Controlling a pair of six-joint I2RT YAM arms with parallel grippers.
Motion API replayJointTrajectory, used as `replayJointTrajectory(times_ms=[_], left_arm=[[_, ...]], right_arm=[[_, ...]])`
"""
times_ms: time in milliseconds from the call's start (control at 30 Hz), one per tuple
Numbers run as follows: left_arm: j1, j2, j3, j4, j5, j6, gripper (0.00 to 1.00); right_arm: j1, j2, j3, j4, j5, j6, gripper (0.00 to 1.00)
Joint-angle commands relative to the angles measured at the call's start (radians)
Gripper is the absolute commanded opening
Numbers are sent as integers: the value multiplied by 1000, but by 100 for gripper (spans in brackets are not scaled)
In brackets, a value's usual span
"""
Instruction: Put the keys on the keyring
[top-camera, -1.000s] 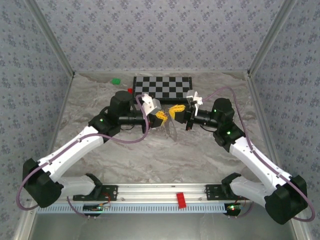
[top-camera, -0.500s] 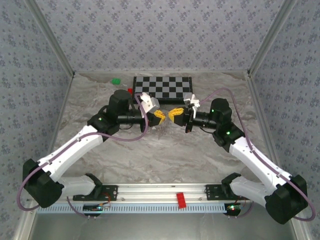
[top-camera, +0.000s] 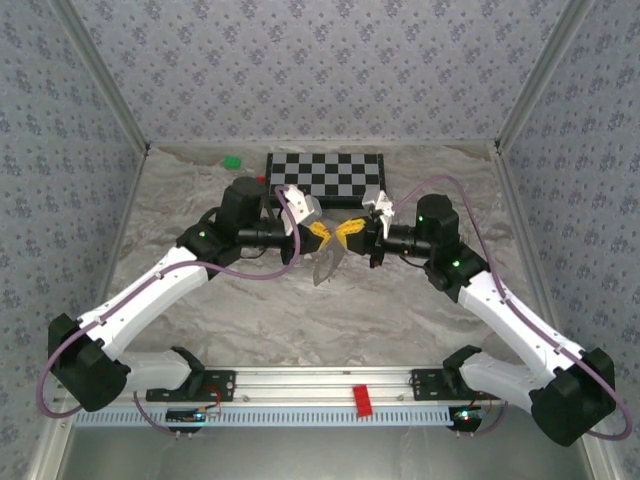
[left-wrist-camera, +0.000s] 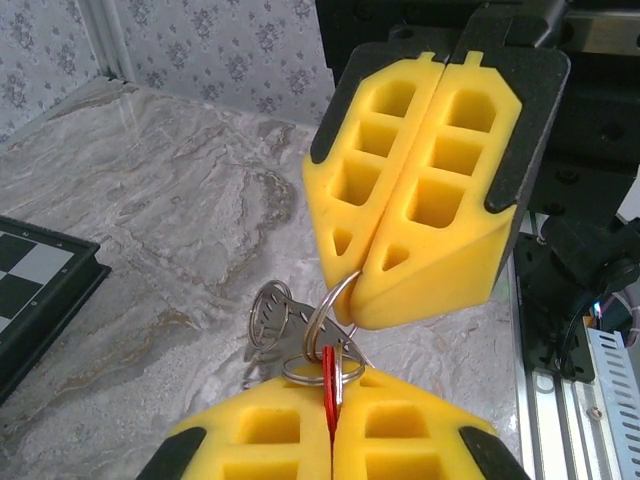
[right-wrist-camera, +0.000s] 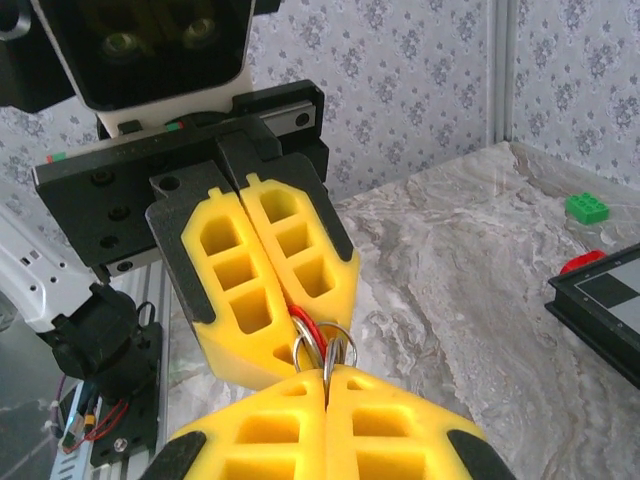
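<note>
As the two meet tip to tip above the tabletop (top-camera: 400, 300), the left hand (top-camera: 322, 232) is clamped on the keys (left-wrist-camera: 329, 390). The right hand (top-camera: 349, 229) is pinched shut on the keyring (top-camera: 328, 264). The tag stands edge-on and touches the ring, at the left hand's fingertips, with the left arm nearer.

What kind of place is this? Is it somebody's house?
Probably not a house: it looks like a small robot testing booth. The left arm and right arm are bolted to a metal rail at the near edge of the table, patterned panels wall it in, and a chessboard lies at the back.
</note>
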Motion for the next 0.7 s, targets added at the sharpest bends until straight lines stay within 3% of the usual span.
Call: replayJointTrajectory(times_ms=[0,267,667], left_arm=[[8,-22,33,6,-43,29,6],[9,-26,25,0,-75,37,9],[-3,-10,62,-31,-70,47,6]], right_arm=[[-10,-42,26,-49,-7,-39,0],[-47,-80,18,-63,-22,-37,0],[-41,-47,9,-58,-14,-35,0]])
